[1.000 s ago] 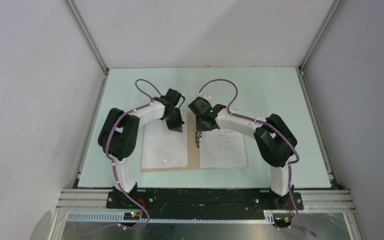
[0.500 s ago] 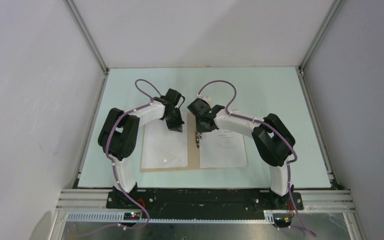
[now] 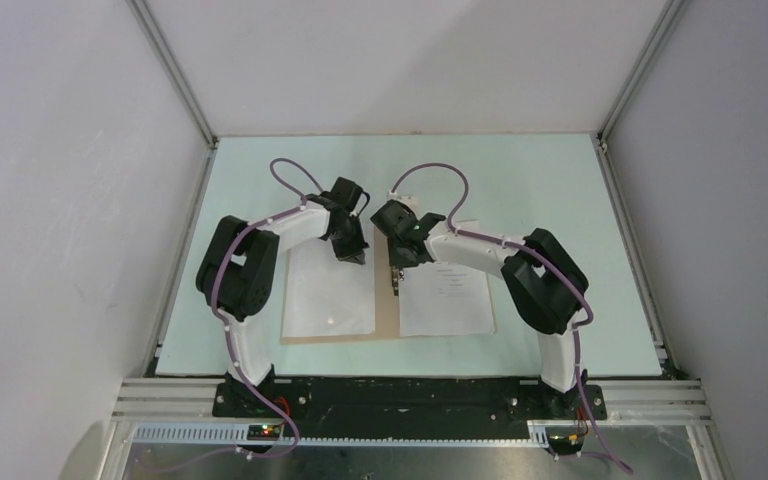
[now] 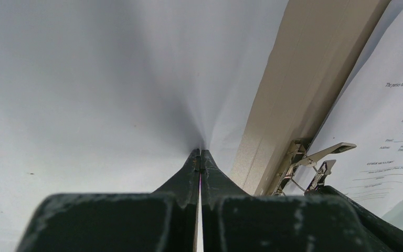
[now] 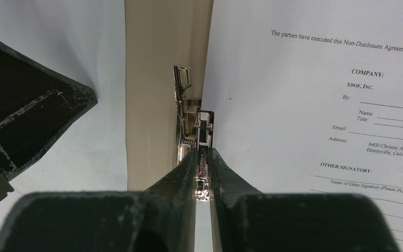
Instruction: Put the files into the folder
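The tan folder (image 3: 387, 312) lies open and flat on the table. A printed white sheet, one of the files (image 3: 447, 295), lies on its right half and also shows in the right wrist view (image 5: 304, 105). A plain white sheet (image 3: 327, 295) covers the left half. My left gripper (image 3: 352, 257) is shut, its tips (image 4: 200, 152) down on the plain white sheet near the spine. My right gripper (image 3: 396, 280) is shut on the raised lever of the metal spine clip (image 5: 203, 126). The clip also shows in the left wrist view (image 4: 315, 157).
The pale green table (image 3: 520, 180) is walled by white panels on three sides. My left gripper's dark body (image 5: 31, 121) stands close beside the right gripper, across the tan spine strip (image 5: 157, 105). The arms' bases sit at the near edge.
My right wrist has shifted slightly to the left over the spine, still on the clip. The left arm and the sheets have not moved.
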Robot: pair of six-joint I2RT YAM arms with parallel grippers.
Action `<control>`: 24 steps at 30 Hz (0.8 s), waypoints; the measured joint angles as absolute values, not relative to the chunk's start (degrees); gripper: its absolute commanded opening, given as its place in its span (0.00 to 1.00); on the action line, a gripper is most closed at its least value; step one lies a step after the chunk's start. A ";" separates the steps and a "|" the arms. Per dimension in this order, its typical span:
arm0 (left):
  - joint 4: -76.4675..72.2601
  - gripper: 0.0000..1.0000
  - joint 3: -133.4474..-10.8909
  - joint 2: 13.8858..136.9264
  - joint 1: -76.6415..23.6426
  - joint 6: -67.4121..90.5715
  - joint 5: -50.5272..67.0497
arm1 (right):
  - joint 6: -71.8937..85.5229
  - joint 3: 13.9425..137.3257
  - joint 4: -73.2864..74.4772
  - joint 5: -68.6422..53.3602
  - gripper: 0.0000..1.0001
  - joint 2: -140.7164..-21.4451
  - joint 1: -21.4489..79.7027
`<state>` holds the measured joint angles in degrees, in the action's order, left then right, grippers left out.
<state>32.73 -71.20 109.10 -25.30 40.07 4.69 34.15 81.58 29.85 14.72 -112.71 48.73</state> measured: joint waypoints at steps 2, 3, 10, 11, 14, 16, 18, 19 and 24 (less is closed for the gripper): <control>32.73 0.00 -71.20 109.10 -25.30 40.07 4.69 | 34.39 81.58 29.87 14.85 0.11 -112.71 48.77; 32.73 0.00 -71.20 109.10 -25.30 40.07 4.69 | 34.52 81.56 29.87 15.00 0.10 -112.71 48.77; 32.73 0.00 -71.20 109.10 -25.30 40.07 4.71 | 35.57 80.53 28.97 15.18 0.04 -112.07 48.75; 32.73 0.00 -71.20 109.10 -25.30 40.07 4.69 | 35.83 80.07 28.56 15.18 0.03 -111.81 48.75; 32.73 0.00 -71.20 109.10 -25.30 40.07 4.71 | 36.49 78.76 27.92 14.72 0.03 -111.07 48.77; 32.73 0.00 -71.20 109.10 -25.30 40.07 4.69 | 36.77 77.62 27.73 14.02 0.03 -110.96 48.82; 32.73 0.00 -71.20 109.10 -25.30 40.07 4.71 | 37.32 76.25 27.73 13.47 0.03 -110.98 48.90; 32.73 0.00 -71.20 109.12 -25.30 40.07 4.71 | 37.54 75.68 27.81 13.28 0.03 -110.98 48.95; 32.73 0.00 -71.20 109.12 -25.30 40.07 4.71 | 37.98 74.96 27.81 12.67 0.03 -110.98 48.95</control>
<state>32.73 -71.20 109.12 -25.30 40.07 4.71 37.98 74.96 27.81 12.67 -110.98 48.95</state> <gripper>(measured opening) 0.003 0.034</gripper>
